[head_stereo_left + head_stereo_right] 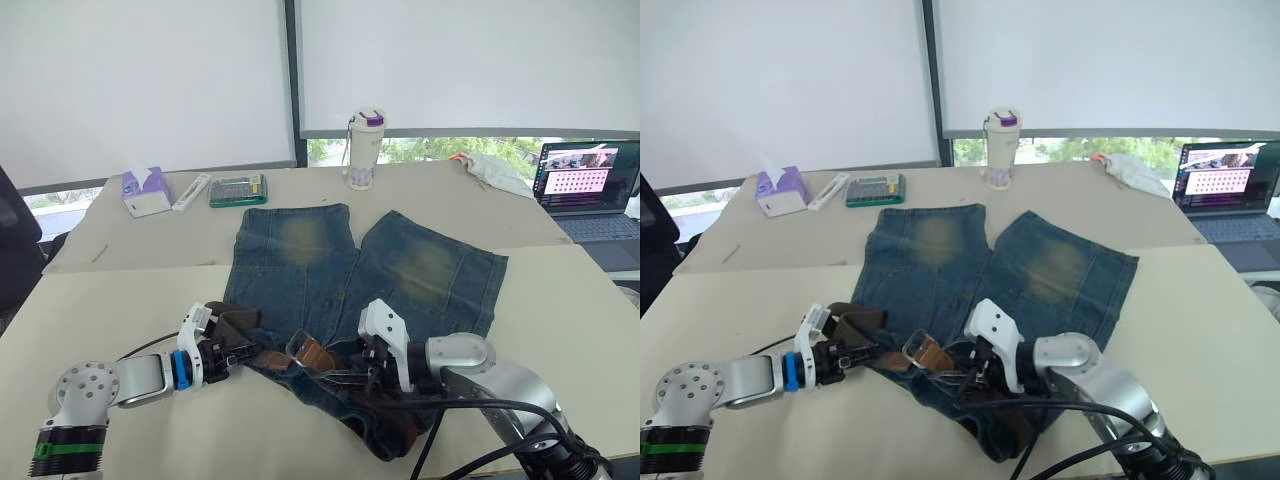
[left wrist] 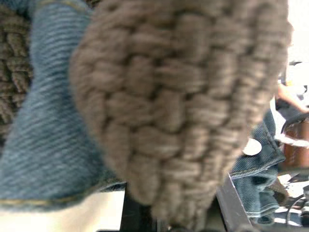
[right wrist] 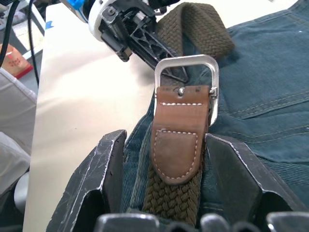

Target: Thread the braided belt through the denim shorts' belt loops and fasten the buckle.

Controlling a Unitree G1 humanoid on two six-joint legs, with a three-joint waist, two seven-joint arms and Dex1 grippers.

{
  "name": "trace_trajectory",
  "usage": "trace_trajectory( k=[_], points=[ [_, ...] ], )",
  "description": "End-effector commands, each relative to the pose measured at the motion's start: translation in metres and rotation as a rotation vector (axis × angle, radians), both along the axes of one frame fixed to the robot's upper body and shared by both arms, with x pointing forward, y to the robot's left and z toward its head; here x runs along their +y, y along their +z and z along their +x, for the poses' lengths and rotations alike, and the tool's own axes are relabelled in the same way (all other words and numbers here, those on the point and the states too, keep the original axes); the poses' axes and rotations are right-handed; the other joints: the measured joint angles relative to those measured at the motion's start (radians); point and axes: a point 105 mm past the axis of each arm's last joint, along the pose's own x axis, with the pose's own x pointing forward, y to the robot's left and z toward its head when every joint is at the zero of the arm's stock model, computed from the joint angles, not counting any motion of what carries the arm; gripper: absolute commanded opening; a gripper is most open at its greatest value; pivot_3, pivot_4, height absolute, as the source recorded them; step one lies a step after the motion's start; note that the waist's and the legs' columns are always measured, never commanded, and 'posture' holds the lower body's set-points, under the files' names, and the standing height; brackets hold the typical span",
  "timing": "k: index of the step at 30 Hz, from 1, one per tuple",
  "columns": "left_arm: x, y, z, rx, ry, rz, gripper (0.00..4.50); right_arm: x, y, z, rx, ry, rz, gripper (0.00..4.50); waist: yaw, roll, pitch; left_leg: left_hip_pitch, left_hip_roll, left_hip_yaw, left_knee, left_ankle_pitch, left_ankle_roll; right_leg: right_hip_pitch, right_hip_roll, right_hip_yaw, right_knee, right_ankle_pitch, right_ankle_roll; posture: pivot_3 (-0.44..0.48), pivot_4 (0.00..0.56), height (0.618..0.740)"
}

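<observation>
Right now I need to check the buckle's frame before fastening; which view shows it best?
The right wrist view: the buckle sits close and unobstructed, silver frame above its brown leather tab, between the right tool's fingers. Both eye views show it small on the denim shorts. In the left wrist view, braided belt blocks nearly everything.

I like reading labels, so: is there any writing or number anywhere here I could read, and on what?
None can be read.
Laptop screen: rows of marks, too small.
Tissue box: print too blurred.
Green box: markings too small.
Bottle: no legible label.
Belt, buckle, shorts: no text.
</observation>
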Motion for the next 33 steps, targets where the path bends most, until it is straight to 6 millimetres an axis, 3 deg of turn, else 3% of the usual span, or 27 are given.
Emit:
trace_trajectory(
  k=[1, 6, 9, 17, 25, 33],
  points=[
    [-0.012, -0.007, -0.004, -0.035, -0.081, 0.115, 0.0, -0.004, -0.017, 0.003, -0.044, -0.022, -0.11, 2.89, 0.0, 0.0, 0.0, 0.0, 0.0, 0.0, 0.0, 0.0, 0.0, 0.0, 0.0, 0.0, 0.0, 0.0, 0.0, 0.0, 0.15, 0.74],
    [0.004, 0.014, 0.009, -0.237, -0.132, 0.254, 0.0, -0.008, -0.018, 0.003, -0.05, -0.031, -0.116, 2.89, -0.002, 0.0, 0.0, 0.0, 0.0, 0.001, 0.0, 0.004, -0.007, 0.001, 0.0, 0.0, 0.0, 0.0, 0.0, 0.0, 0.15, 0.74],
    [0.01, 0.026, 0.012, -0.292, -0.138, 0.247, 0.0, -0.01, -0.023, 0.002, -0.05, -0.034, -0.128, 2.89, -0.007, 0.0, 0.0, 0.0, 0.001, 0.001, 0.0, 0.004, -0.007, 0.0, 0.003, 0.0, -0.001, 0.0, 0.0, 0.0, 0.15, 0.74],
    [-0.013, 0.019, 0.004, -0.356, -0.234, 0.312, 0.0, -0.009, -0.023, 0.006, -0.061, -0.05, -0.12, 2.89, -0.011, 0.0, 0.0, -0.001, 0.002, 0.001, 0.0, 0.001, -0.001, 0.0, 0.003, 0.0, -0.001, 0.0, 0.0, 0.0, 0.15, 0.74],
    [0.008, 0.047, 0.024, -0.581, -0.175, 0.413, 0.0, -0.015, -0.024, 0.005, -0.057, -0.067, -0.122, 2.89, -0.008, 0.0, 0.0, -0.001, 0.002, 0.001, 0.0, 0.001, -0.001, 0.0, 0.003, -0.001, -0.001, 0.0, 0.0, 0.0, 0.15, 0.74],
    [0.004, 0.042, 0.016, -0.634, -0.295, 0.5, 0.0, -0.013, -0.023, 0.007, -0.067, -0.062, -0.12, 2.89, -0.011, 0.0, 0.0, -0.001, 0.002, 0.001, 0.0, 0.0, -0.001, 0.0, 0.003, -0.001, -0.001, 0.0, 0.0, 0.0, 0.15, 0.74]
  ],
)
